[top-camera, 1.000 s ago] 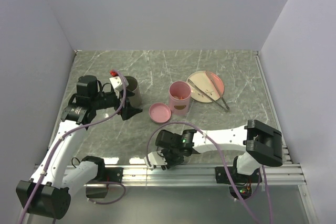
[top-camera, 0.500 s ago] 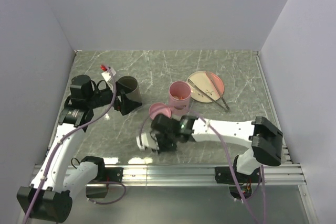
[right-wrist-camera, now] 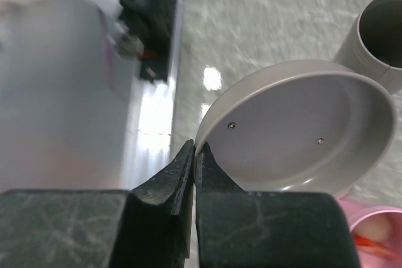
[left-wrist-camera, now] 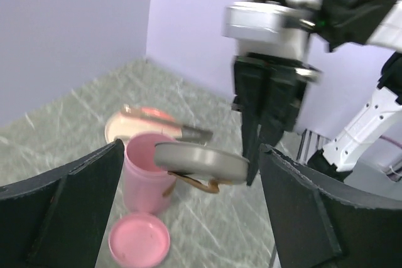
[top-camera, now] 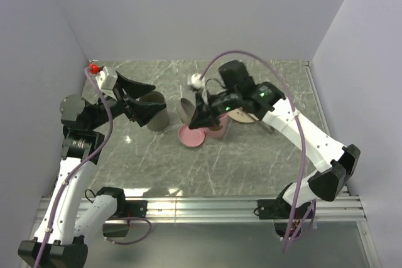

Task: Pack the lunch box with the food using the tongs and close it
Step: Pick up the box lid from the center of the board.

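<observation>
Right claw (right-wrist-camera: 195, 150): clamped shut on rim of round grey lid (right-wrist-camera: 295, 131), aloft.
Left claw (top-camera: 142, 100): gaping, empty.
Pink cylindrical lunch box (left-wrist-camera: 146, 177): upright, uncovered, on grey marble bench (top-camera: 251, 80); round pink lid (left-wrist-camera: 139, 248) flat, just near-left.
Slim grey metal tongs (left-wrist-camera: 190, 132): across pink plate (left-wrist-camera: 119, 131), right.

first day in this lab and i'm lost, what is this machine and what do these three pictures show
Two robot arms are bolted to a table, each ending in a two-finger gripper. One picture looks down from above; the other two come from cameras on the wrists. The right gripper is shut on the rim of a grey lid, held in the air. The left gripper is open and empty near a grey canister. On the table stand an open pink lunch box with food inside, its pink lid beside it, and a plate with tongs.
</observation>
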